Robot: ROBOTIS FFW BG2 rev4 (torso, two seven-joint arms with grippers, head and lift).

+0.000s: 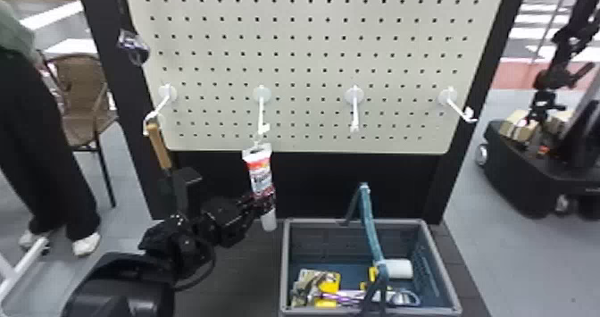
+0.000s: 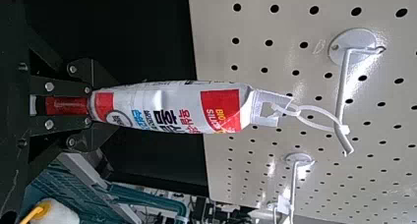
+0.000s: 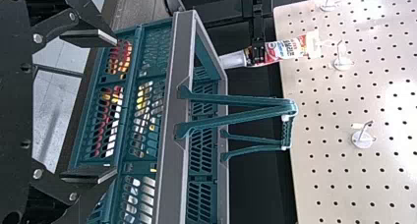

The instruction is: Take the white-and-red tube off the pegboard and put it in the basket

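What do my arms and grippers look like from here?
The left arm is black, with a big rounded housing lower down, angular joints farther up and a thin black cable looping beside it. The left gripper and right gripper are black linkages with round silver screws; the right one has flat dark pads.

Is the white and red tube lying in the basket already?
No, the tube is hanging from a white hook, with the left gripper closed on its lower part.
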